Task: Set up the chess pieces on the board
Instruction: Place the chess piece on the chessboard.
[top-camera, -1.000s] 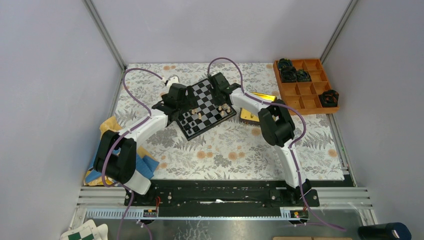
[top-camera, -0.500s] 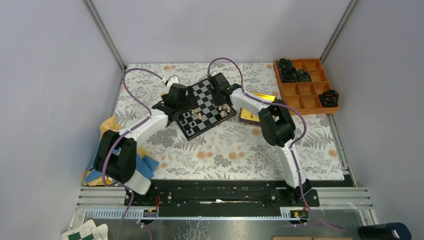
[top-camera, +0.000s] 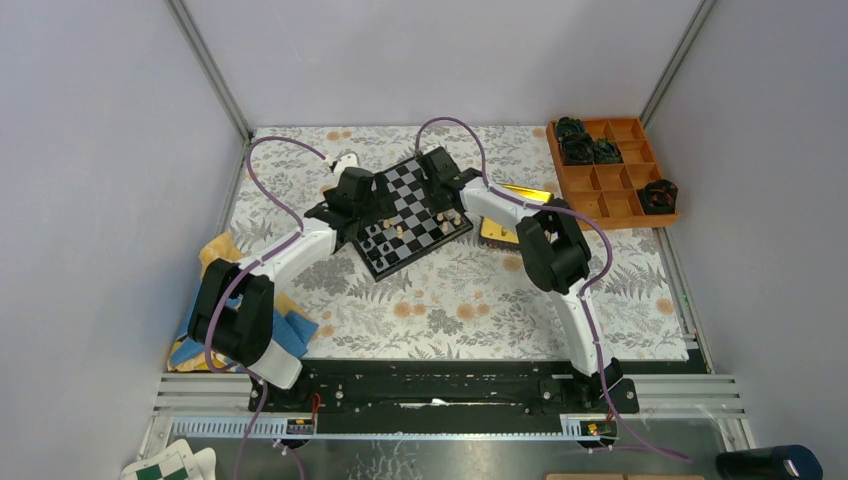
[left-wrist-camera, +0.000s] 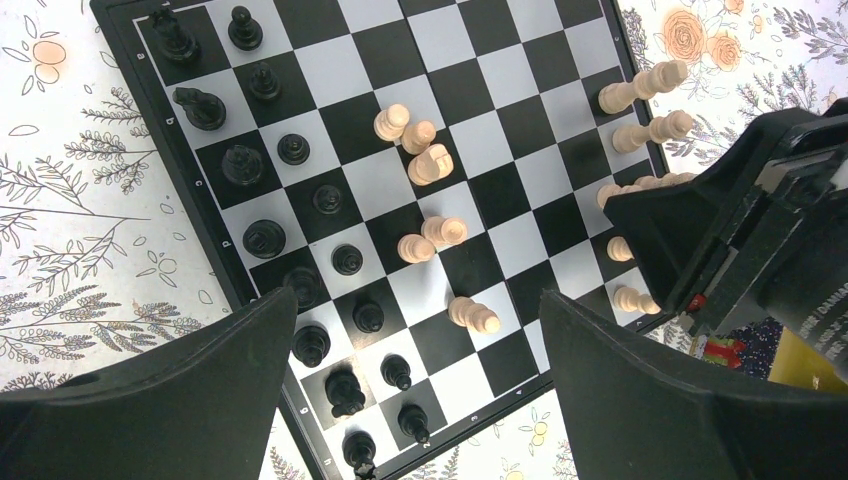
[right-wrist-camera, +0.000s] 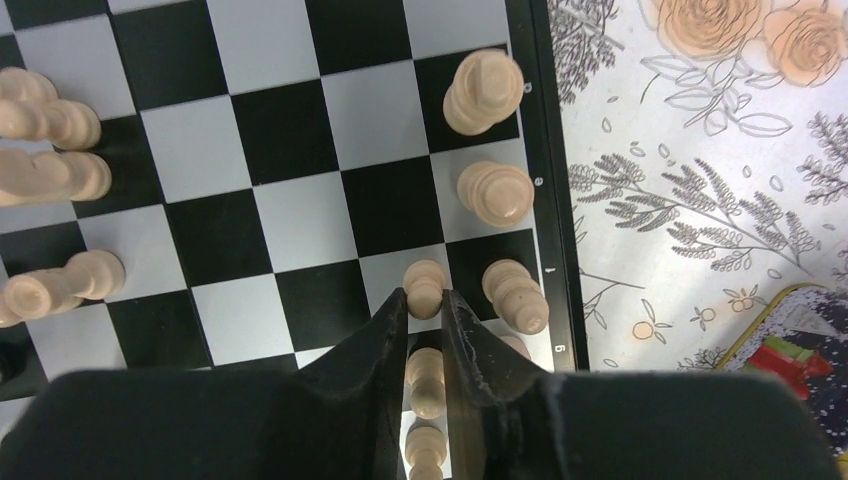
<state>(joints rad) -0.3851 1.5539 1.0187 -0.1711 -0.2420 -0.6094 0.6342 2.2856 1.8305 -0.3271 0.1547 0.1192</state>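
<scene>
Chessboard (top-camera: 410, 212) on the floral-clothed desk (top-camera: 450, 300), in its far half a little left of the middle, turned cornerwise to the desk's edges. From above, both arms cover parts of the board, and the pieces are too small to name.

Left wrist view: the left claw (left-wrist-camera: 415, 300) hangs over the board with its fingers wide apart and holding nothing. Its two dark fingers cover parts of the board's left and lower edges. The black body of the right claw (right-wrist-camera: 425, 300) hides part of the rim on the tan side. Black pieces (left-wrist-camera: 263, 238) stand in two uneven rows along one side. Tan pieces (left-wrist-camera: 430, 163) are scattered on the middle squares, some seemingly on their sides, with others along the opposite rim.

Right wrist view: the right claw's fingers sit close on either side of a tan pawn (right-wrist-camera: 425, 280) in the second row of squares from the rim. Whether they press it cannot be told. Two further tan pieces are half hidden between the fingers behind it. The squares are black and pale grey, and the rim is black.

A gold tin (top-camera: 527, 192) is largely covered by the right arm.
</scene>
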